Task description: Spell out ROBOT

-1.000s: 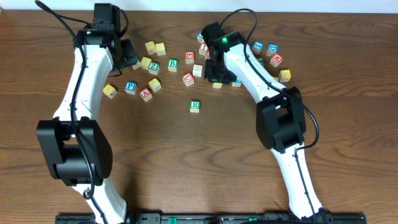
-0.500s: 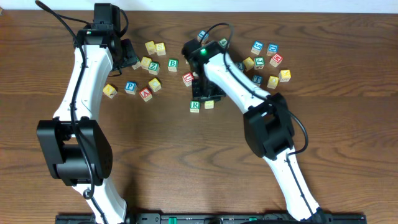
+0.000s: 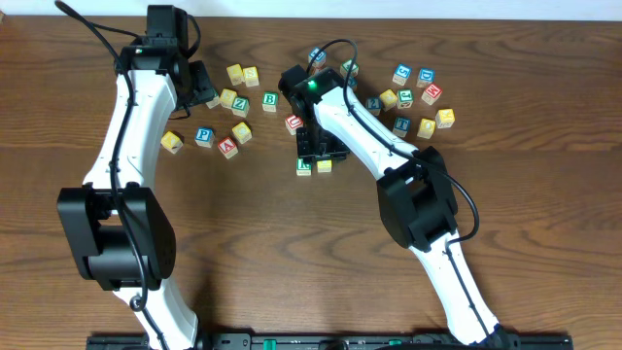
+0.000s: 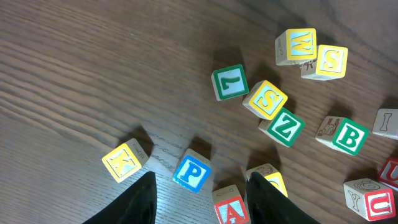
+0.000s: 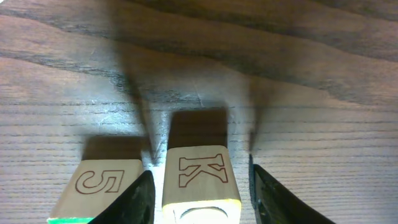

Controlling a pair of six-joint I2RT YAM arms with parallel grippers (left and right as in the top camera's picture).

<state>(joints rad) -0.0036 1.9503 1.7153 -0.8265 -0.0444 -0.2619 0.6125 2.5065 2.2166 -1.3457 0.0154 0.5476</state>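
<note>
The right gripper straddles the yellow block, fingers apart with a slim gap on each side. The green block sits just outside one finger. The left gripper hangs open above the blue block.

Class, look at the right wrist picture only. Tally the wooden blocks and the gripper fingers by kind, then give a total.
Blocks: 2, the K block and the 5 block
Gripper fingers: 2
Total: 4
</note>
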